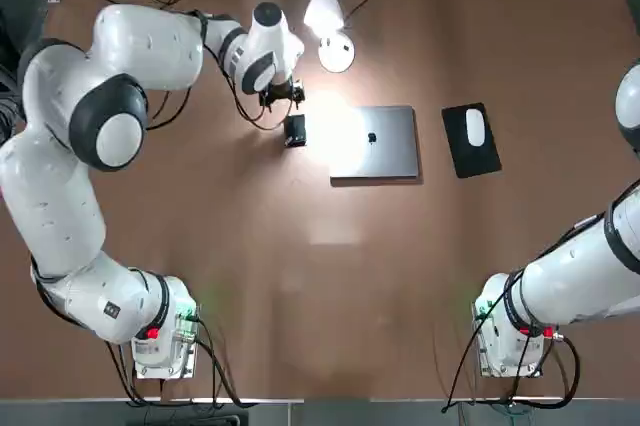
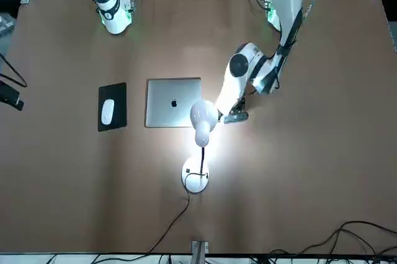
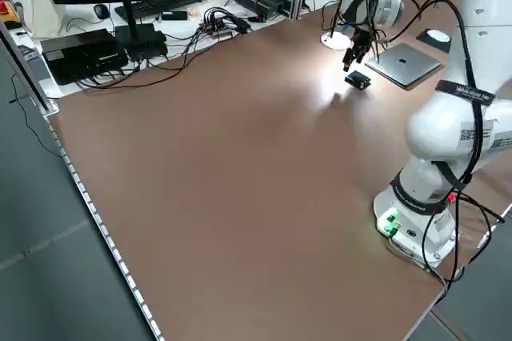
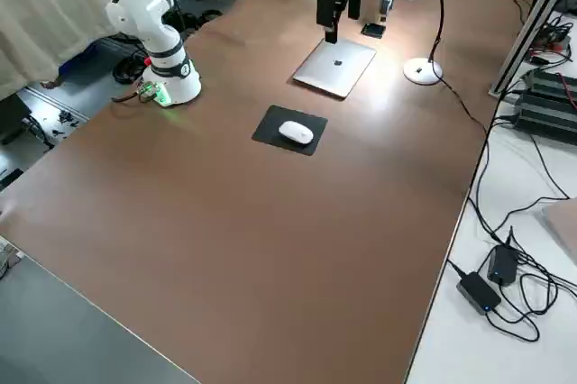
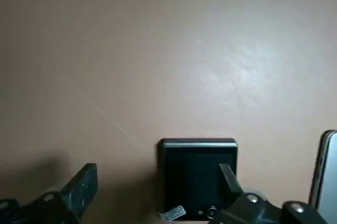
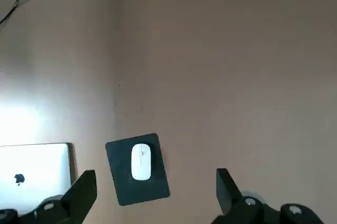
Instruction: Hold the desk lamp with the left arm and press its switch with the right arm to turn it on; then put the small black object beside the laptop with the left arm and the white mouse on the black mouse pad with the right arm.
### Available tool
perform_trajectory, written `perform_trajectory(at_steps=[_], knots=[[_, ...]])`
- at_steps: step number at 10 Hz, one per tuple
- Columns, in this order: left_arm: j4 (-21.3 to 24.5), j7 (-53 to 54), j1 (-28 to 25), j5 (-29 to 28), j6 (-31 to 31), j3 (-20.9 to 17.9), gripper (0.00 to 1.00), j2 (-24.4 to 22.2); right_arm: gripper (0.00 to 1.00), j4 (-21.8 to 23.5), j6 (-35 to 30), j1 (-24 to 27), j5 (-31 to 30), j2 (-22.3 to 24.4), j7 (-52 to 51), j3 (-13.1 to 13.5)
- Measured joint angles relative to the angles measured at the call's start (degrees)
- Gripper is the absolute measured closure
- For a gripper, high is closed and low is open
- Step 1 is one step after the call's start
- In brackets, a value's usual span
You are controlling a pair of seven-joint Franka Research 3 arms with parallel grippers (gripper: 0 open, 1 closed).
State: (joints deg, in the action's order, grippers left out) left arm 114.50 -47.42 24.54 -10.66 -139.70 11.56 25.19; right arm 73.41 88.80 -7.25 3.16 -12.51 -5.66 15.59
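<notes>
The brown table (image 1: pixel 300 276) is the largest thing, with cables and black electronics crowded along its far edge and a grey floor showing past its sides. On it, the grey laptop (image 1: pixel 374 142) lies flat and closed, just to the right of the left gripper (image 1: pixel 283 96) in the top view, its long axis running left to right there and its dark logo at centre. Farther out on that same side, well apart from the left gripper, the black mouse pad (image 1: pixel 470 140) lies with its long axis running front to back, slightly skewed, and the white mouse (image 1: pixel 476 127) rests on it, lengthwise along the pad. The desk lamp (image 1: pixel 331 18) stands just beyond the left gripper and a little to its right, round base on the table and cone head pointing away from the table's far edge; the table and laptop lid near it show a bright glare, so it appears lit. The small black object (image 1: pixel 294 130) sits flat on the table directly below the left gripper, close beside the laptop's left edge; its long axis seems to run front to back, though it is small to judge. The left gripper hangs above it with its 2 fingers spread and released, gripping nothing. The right gripper (image 6: pixel 152 195) is raised high over the pad area, jaws wide and empty.
</notes>
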Motion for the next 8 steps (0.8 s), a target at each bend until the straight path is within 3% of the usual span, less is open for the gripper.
perform_trajectory(at_steps=[3,8], knots=[[3.73,8.49,-7.17,0.07,3.82,0.59,0.00,-6.67,0.00,-0.02,-0.02,-2.71,-0.02,0.00,0.02,-0.21],[0.67,22.25,-15.98,5.96,11.83,1.03,0.00,-15.57,0.00,-0.02,0.17,-2.39,-2.42,0.00,0.02,0.20]])
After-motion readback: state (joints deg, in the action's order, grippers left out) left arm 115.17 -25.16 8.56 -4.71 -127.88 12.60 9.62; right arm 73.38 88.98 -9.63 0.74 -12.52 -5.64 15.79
